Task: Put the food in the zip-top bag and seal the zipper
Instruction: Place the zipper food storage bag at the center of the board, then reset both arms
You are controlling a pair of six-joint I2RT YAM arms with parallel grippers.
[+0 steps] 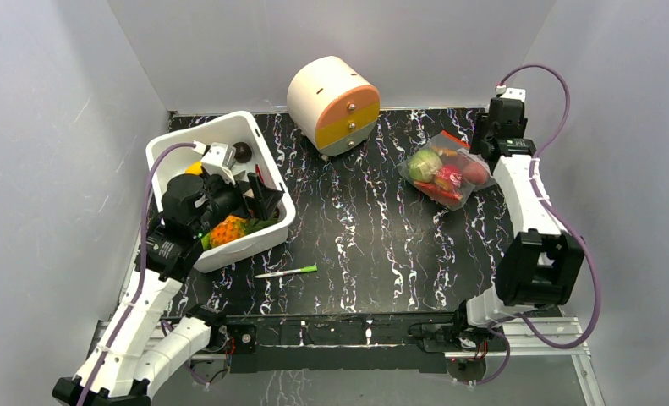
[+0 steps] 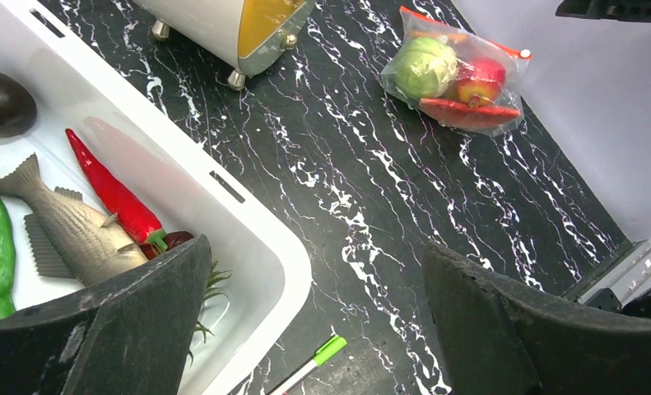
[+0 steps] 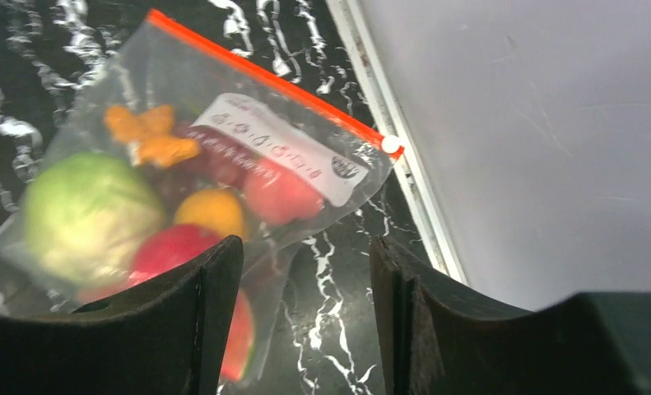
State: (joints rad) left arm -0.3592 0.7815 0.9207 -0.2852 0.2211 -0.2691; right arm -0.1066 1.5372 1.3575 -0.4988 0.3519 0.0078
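Right pincer (image 3: 301, 257) hangs released above the zip-top bag (image 3: 281, 148), food (image 3: 87, 214) inside: pinch the zipper (image 3: 256, 70) squarely at its white slider (image 3: 392, 144), pull level. Left pincer (image 2: 318, 263) gapes over the bin (image 2: 248, 222).

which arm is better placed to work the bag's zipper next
Right. The right claw hangs open beside the zip-top bag, zipper in view; the left claw is across the table at the white bin.

Lighting bright, even, apparently from overhead; shadows soft. Top view sharp. Right wrist view soft: food (image 3: 91, 214) inside zip-top bag (image 3: 281, 152) blurred, right pincer (image 3: 301, 271) dark, defocused at near edge.
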